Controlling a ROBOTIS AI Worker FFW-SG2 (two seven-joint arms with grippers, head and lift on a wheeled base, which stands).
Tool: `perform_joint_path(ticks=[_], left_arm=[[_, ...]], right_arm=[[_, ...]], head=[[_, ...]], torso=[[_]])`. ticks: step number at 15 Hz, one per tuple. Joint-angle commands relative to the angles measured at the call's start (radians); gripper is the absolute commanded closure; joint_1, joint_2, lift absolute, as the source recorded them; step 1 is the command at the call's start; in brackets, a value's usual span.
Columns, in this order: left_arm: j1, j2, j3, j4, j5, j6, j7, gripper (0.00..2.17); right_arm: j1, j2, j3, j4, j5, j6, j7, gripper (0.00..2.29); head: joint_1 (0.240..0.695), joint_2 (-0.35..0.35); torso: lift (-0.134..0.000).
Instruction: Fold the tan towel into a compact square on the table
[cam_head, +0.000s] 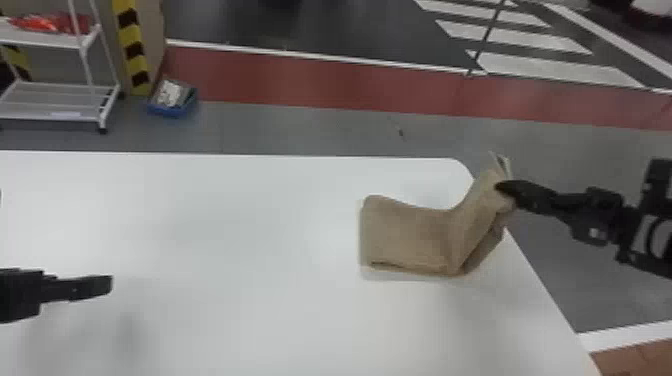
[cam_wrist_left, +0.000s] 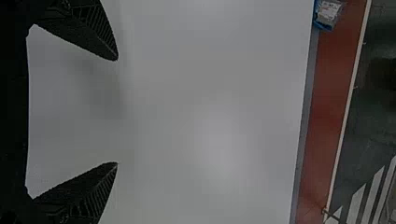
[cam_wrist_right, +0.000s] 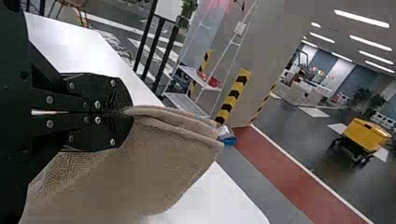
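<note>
The tan towel (cam_head: 410, 235) lies folded in layers near the table's right edge, its left part flat and its right part lifted off the surface. My right gripper (cam_head: 506, 189) holds that raised end from the right side. In the right wrist view, the fingers of my right gripper (cam_wrist_right: 127, 112) are pressed together on the edge of the towel (cam_wrist_right: 163, 168), whose layers hang below them. Over the table's left side is my left gripper (cam_head: 107, 284), parked well away from the towel. Its own wrist view shows my left gripper (cam_wrist_left: 116, 112) with fingers wide apart and nothing between them.
The white table (cam_head: 225, 250) has its right edge running beneath the raised towel end and the right arm. Beyond the far edge, on the floor, are a white shelf rack (cam_head: 60, 102) and a blue bin (cam_head: 172, 100).
</note>
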Motion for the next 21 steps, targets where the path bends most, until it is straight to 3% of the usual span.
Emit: perform_joint_path(ticks=[1, 8, 15, 21], left_arm=[[0.009, 0.001, 0.004, -0.012, -0.002, 0.008, -0.001, 0.08], [0.02, 0.004, 0.018, -0.015, 0.002, 0.008, -0.001, 0.08], [0.02, 0.006, 0.019, -0.014, 0.003, 0.002, -0.001, 0.08], [0.025, 0.007, 0.031, -0.014, 0.006, -0.007, -0.004, 0.08]], right_arm=[[-0.002, 0.045, 0.068, -0.015, 0.01, 0.002, -0.002, 1.33], [0.018, 0.142, 0.206, -0.064, 0.076, 0.002, -0.002, 1.33], [0.02, 0.208, 0.304, -0.057, 0.159, 0.002, -0.011, 1.33], [0.02, 0.22, 0.251, -0.048, 0.145, -0.058, -0.026, 1.33]], head=[[0.695, -0.207], [0.695, -0.074], [0.695, -0.01], [0.695, 0.008]], torso=[[-0.124], [-0.124], [-0.124], [-0.124]])
